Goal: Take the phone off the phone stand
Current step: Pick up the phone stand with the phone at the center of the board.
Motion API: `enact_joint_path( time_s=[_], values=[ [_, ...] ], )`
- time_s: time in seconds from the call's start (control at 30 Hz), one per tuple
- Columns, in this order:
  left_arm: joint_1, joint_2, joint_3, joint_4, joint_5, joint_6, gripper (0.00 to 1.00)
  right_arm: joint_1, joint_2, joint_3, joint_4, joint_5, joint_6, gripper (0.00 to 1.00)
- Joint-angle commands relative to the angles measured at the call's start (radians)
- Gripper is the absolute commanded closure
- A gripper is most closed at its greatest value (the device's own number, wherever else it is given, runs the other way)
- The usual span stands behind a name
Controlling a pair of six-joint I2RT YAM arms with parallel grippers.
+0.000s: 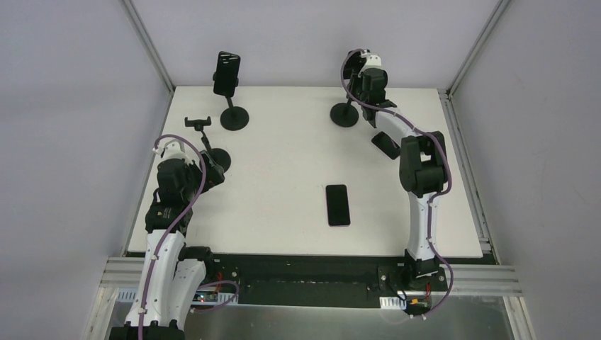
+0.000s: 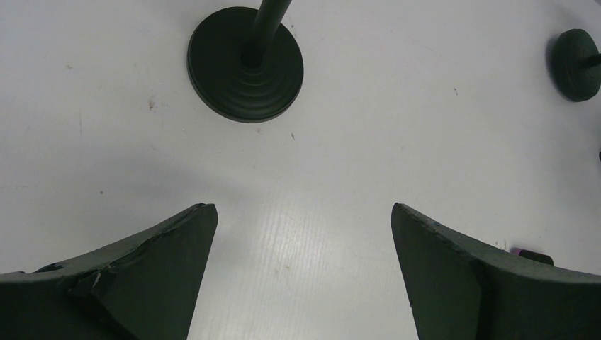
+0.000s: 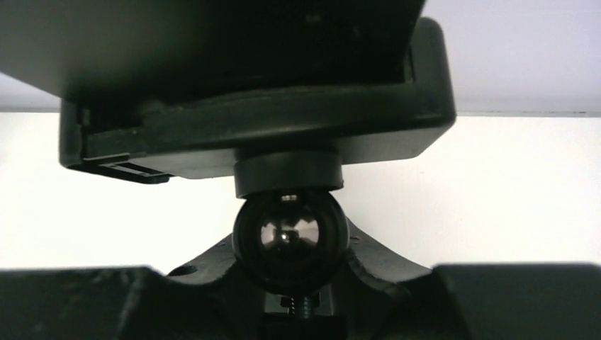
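**Phone in rear-left stand, only left claw released**

Phone [image 1: 227, 73] sits upright, clamped in the phone stand [image 1: 234, 117] at the rear left of the tabletop [image 1: 283, 227]. Neither claw touches it.

Left claw [image 2: 305, 209]: released, fingers [image 2: 163, 269] spread wide with only bare tabletop between them. It hovers at the left side. The round base of the empty stand [image 2: 245, 67] is just ahead of it.

Right claw [image 3: 290, 273]: up at the head of the right stand [image 1: 345, 113], rear right, well apart from the phone. Its wrist view looks up at the cradle underside and the ball joint [image 3: 290, 237], very close. Its dark fingers [image 3: 71, 304] have closed in either side of the joint, gripping it. Can't tell whether that cradle carries anything, since the arm hides it from above.

Flat handset [image 1: 338, 205] lies mid-tabletop toward the near edge. Second handset [image 1: 386, 145] lies flat, partly under the right arm.
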Motion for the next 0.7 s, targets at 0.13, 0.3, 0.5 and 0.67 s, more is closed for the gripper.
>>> enact_joint_path(
  time_s=[0.13, 0.3, 0.5, 0.67],
  values=[
    [0.000, 0.008, 0.022, 0.009, 0.009, 0.009, 0.01, 0.013, -0.135, -0.124, 0.175, -0.115, 0.036, 1.00],
    [0.000, 0.016, 0.036, 0.013, 0.046, 0.022, 0.01, 0.070, -0.257, -0.214, 0.213, -0.195, 0.023, 1.00],
    [-0.001, 0.023, 0.039, 0.038, 0.129, 0.032, 0.01, 0.168, -0.470, -0.419, 0.258, -0.370, 0.050, 1.00],
    [-0.004, 0.025, 0.034, 0.111, 0.265, 0.045, 0.01, 0.225, -0.626, -0.598, 0.291, -0.544, 0.125, 1.00]
  ],
)
